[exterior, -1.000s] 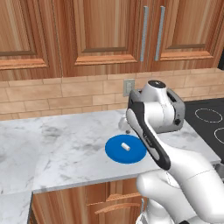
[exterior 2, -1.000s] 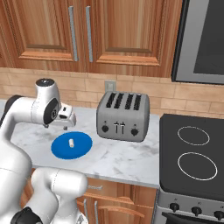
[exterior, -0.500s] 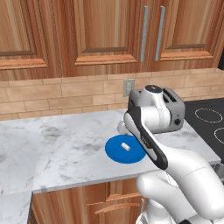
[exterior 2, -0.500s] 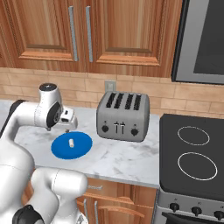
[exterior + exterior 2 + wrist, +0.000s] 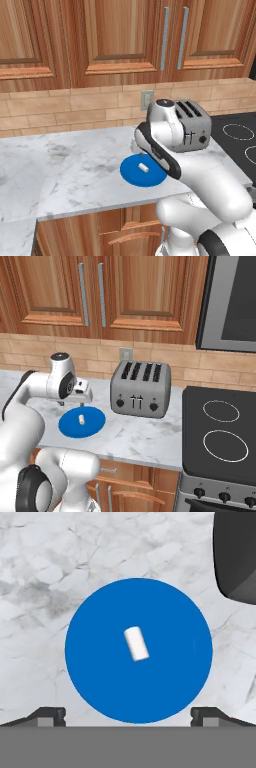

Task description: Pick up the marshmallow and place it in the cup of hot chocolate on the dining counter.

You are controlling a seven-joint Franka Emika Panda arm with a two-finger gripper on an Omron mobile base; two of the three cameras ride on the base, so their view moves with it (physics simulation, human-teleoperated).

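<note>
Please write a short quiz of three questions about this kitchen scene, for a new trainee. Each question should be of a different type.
1. True or false: the marshmallow lies on its side on the blue plate.
2. Multiple choice: what stands on the worktop between the plate and the stove? A) a kettle B) a toaster C) a blender
3. Fill the gap: in the hand view the fingertips of the gripper are spread wide, so the gripper is ____.

Key:
1. True.
2. B, the toaster.
3. Open, with nothing held.
</note>
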